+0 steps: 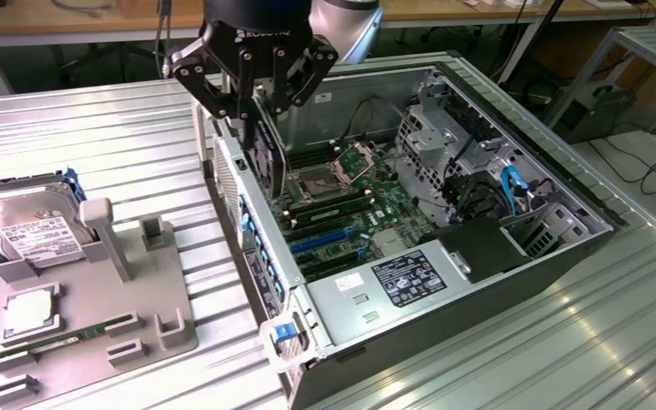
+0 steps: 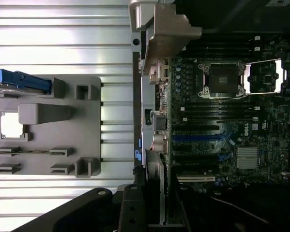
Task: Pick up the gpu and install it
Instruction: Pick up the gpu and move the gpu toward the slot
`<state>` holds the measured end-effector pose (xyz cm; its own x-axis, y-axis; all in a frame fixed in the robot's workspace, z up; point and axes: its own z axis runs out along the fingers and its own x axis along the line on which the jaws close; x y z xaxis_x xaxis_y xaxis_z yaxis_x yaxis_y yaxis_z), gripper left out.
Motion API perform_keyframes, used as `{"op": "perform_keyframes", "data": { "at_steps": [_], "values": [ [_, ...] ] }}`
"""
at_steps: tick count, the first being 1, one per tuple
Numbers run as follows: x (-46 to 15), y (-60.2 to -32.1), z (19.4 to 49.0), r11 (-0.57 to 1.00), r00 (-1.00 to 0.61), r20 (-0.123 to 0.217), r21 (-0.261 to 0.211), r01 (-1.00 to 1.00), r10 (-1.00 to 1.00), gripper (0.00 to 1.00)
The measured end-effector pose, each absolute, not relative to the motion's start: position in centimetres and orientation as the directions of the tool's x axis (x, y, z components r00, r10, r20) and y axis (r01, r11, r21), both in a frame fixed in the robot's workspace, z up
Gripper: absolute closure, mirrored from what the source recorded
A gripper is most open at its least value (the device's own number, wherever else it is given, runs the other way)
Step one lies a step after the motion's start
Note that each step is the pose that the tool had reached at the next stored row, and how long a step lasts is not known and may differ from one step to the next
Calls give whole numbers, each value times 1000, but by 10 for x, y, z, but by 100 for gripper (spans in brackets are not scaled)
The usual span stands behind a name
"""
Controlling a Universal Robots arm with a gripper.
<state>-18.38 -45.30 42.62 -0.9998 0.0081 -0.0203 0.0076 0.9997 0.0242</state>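
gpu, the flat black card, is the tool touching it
Touching. The exterior view shows the tool closed on the upper edge of the flat black gpu card, which hangs upright over the open computer case.

The arm (image 1: 345,21) is lowered in from the top of the exterior view, with the wrist pointed straight down. The gripper (image 1: 257,107) is held vertical, and its dark linked fingers (image 1: 208,81) are clamped on the gpu (image 1: 267,152), which is gripped on edge.
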Motion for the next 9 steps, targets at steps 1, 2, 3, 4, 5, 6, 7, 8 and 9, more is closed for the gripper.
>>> {"op": "perform_keyframes", "data": {
  "at_steps": [1,2,3,4,5,6,7,8,9],
  "values": [
    [-182,-453,426,1000,-1000,-20,24,8,8,73],
    [-181,-453,426,1000,-1000,-20,24,8,8,73],
    [-180,-453,426,1000,-1000,-20,24,8,8,73],
    [-178,-453,426,1000,-1000,-20,24,8,8,73],
    [-177,-453,426,1000,-1000,-20,24,8,8,73],
    [-176,-453,426,1000,-1000,-20,24,8,8,73],
    [-175,-453,426,1000,-1000,-20,24,8,8,73],
    [-174,-453,426,1000,-1000,-20,24,7,8,73],
    [-172,-453,426,1000,-1000,-20,24,8,8,73]
  ]
}}
